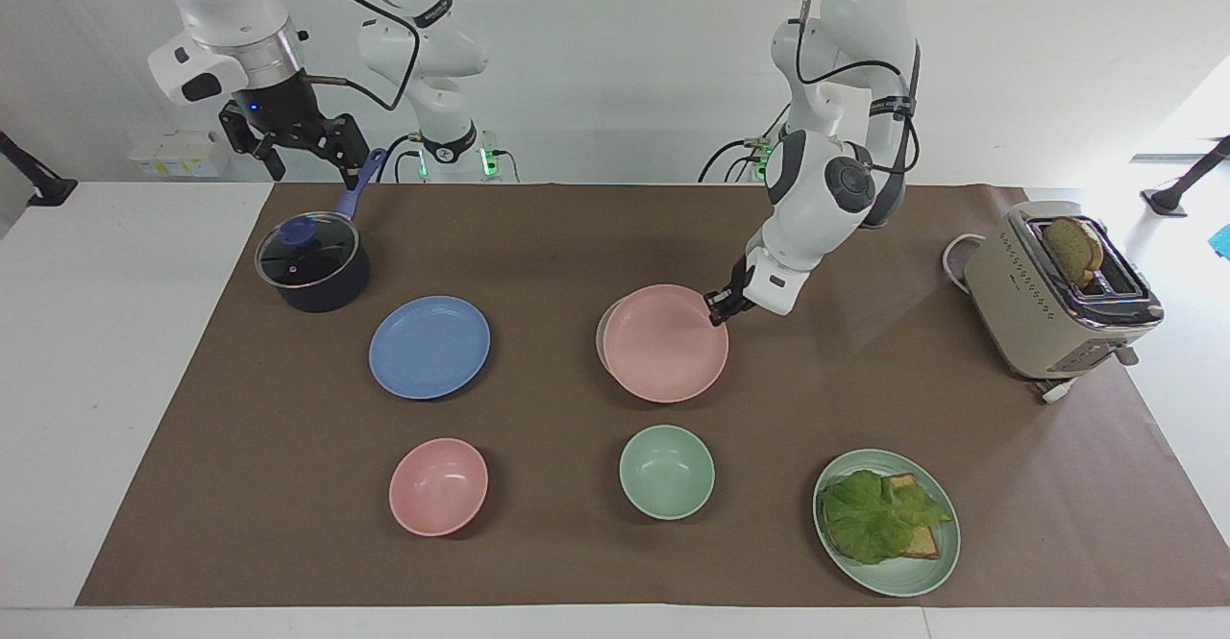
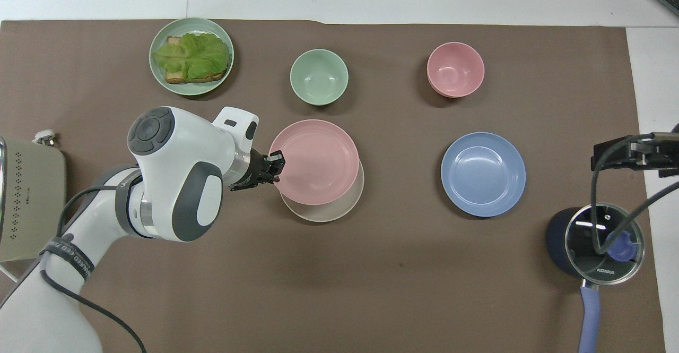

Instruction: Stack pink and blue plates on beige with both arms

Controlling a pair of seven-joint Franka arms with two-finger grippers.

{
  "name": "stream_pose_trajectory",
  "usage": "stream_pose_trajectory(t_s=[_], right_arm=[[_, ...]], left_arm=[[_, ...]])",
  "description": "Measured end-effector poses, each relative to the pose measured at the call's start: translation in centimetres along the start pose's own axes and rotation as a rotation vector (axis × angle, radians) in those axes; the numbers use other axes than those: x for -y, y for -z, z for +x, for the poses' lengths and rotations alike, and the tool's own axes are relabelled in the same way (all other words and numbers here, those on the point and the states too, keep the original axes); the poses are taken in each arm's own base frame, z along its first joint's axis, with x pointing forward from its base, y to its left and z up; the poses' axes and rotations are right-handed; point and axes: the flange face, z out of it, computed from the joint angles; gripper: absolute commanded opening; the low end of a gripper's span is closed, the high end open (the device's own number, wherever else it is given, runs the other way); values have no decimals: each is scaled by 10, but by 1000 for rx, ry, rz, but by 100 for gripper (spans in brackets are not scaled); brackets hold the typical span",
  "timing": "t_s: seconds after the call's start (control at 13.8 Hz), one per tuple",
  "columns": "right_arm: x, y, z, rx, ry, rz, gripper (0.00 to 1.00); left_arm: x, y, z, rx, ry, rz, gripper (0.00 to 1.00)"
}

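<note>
On the brown mat (image 1: 865,408) that covers the surface, this is what shows:

Left gripper (image 1: 717,310): it is at the rim of the pink plate, on the side toward the left arm's end of the surface. Its jaws are pinched tight on that rim.
Pink plate (image 1: 665,343): it sits over the beige plate, held by the left gripper. It does not line up with the plate under it. It sticks out a bit on the side away from the robots.
Beige plate (image 2: 323,212): it is in the middle of the mat. Only a thin curved edge of it peeks out from under the pink plate.
Blue plate (image 1: 430,346): it lies flat on the mat by itself, toward the right arm's end, well apart from the other two plates.
Right gripper (image 1: 303,139): it waits up in the air over the pot's end of the surface. Its jaws are spread wide and hold nothing.
Pot (image 1: 312,264): dark, with a glass lid and a blue handle, closer to the robots than the blue plate.
Pink bowl (image 1: 438,486): farther from the robots than the blue plate.
Green bowl (image 1: 666,472): farther from the robots than the pink plate.
Green plate (image 1: 937,562): it holds toast and a green leaf.
Toaster (image 1: 1047,307): at the left arm's end, with a slice of bread poking out of the top.
</note>
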Motion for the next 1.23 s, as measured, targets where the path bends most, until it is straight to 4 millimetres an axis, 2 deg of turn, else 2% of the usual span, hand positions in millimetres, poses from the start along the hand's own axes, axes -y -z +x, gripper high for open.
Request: stream_pose_trajectory(t_s=[0.07, 0.58, 0.72, 0.87, 1.01, 1.23], right_arm=[[0, 0, 0, 0, 0, 0, 100], [0, -1, -1, 4, 0, -1, 100], [0, -1, -2, 4, 0, -1, 100], [-1, -1, -2, 4, -2, -1, 100], [-2, -1, -2, 4, -3, -1, 100], [-2, -1, -2, 4, -3, -1, 100]], left_arm=[[0, 0, 0, -1, 1, 0, 100], [1, 2, 0, 3, -19, 1, 100], [9, 15, 8, 1, -24, 17, 100], [26, 52, 20, -9, -58, 62, 100], [48, 102, 30, -21, -104, 99, 100], [101, 181, 46, -81, -224, 135, 100]])
